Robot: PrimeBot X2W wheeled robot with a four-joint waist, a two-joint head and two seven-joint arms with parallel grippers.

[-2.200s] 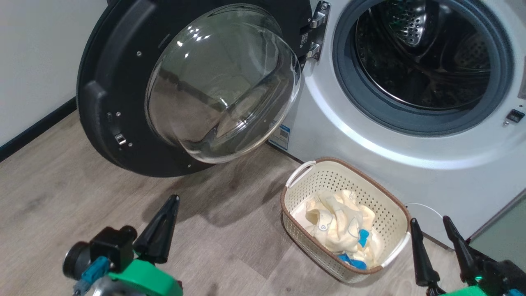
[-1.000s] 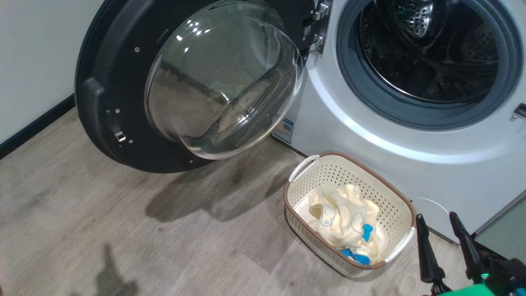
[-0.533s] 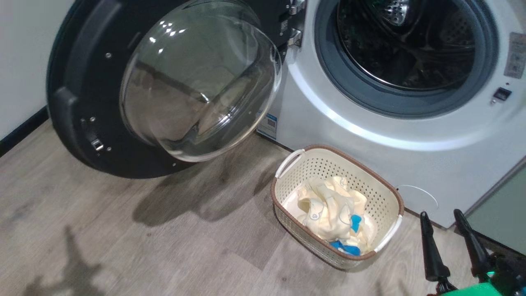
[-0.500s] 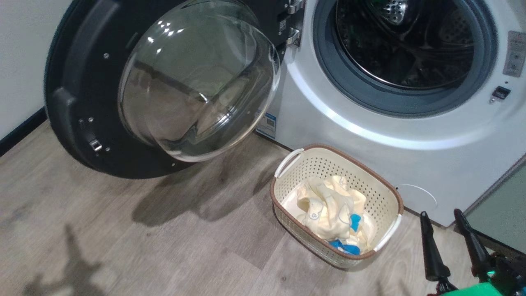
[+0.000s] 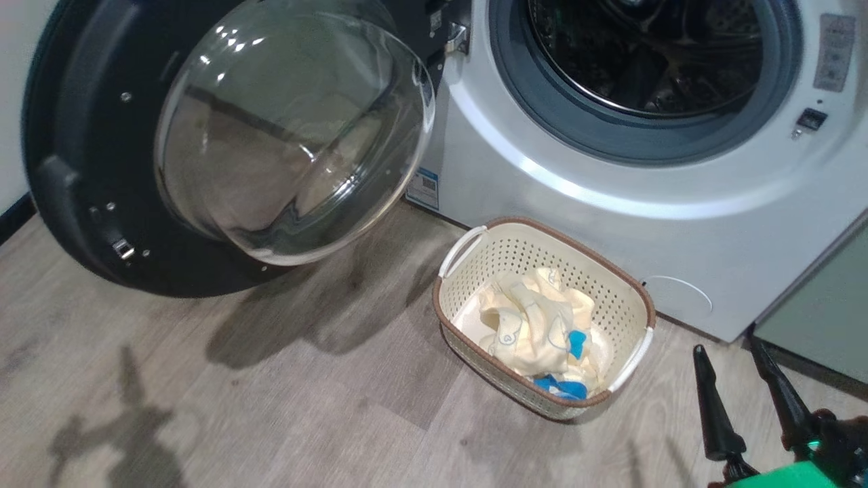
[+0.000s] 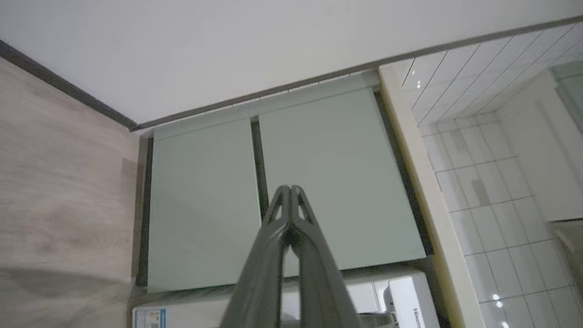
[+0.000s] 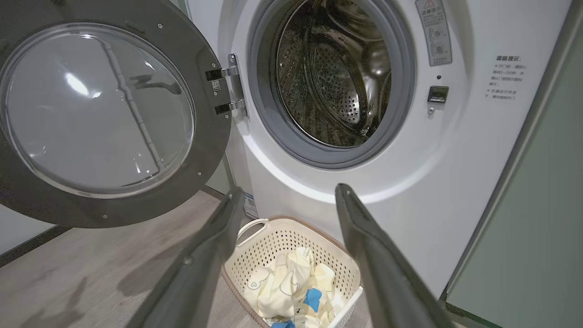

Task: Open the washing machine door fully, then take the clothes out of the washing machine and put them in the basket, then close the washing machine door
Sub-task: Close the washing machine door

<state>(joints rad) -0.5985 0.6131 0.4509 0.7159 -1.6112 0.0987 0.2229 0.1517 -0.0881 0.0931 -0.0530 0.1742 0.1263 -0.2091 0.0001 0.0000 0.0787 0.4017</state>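
Note:
The washing machine door stands swung wide open to the left, its glass bowl bulging toward me. The white washing machine shows a bare steel drum. On the floor in front sits the cream basket, and the pale yellow clothes with blue patches lie inside it. My right gripper is open at the lower right, right of the basket, holding nothing. My left gripper is shut with nothing in it, pointing at pale green cabinet doors.
Wood-look floor spreads left of the basket, under the open door. A pale green cabinet stands right of the machine. A white wall with a dark skirting runs behind the door. White wall tiles lie right of the cabinet.
The head camera has swung, so the scene slid left and up. The left gripper has left the head view. Door, basket and clothes stay where they were.

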